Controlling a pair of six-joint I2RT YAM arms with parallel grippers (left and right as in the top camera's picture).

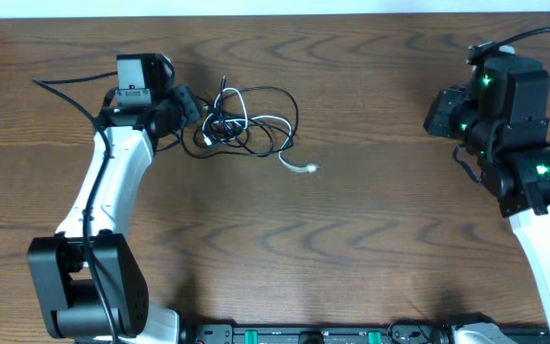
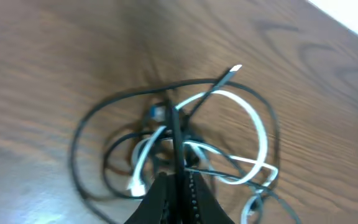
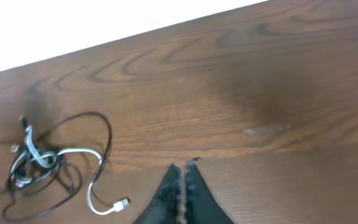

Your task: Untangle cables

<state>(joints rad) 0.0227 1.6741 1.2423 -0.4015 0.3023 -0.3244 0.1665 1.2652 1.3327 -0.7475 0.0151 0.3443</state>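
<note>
The cables lie in a tangled bundle (image 1: pixel 242 119) on the wooden table, back left of centre. The black cable (image 2: pixel 104 112) forms wide loops. Through them threads the white cable (image 2: pixel 257 124), whose free end with a white plug (image 1: pixel 306 168) trails out to the right. My left gripper (image 2: pixel 179 175) is at the bundle's left edge, shut on a strand of the black cable that runs straight up from between its fingertips. Far off at the table's right, my right gripper (image 3: pixel 182 167) is shut on nothing over bare wood, with the bundle (image 3: pixel 39 158) well to its left.
The table's far edge (image 3: pixel 166 25) runs close behind the bundle. Thicker black wires (image 1: pixel 65 91) from the left arm lie at the back left. A black rail with green parts (image 1: pixel 304 334) lines the front edge.
</note>
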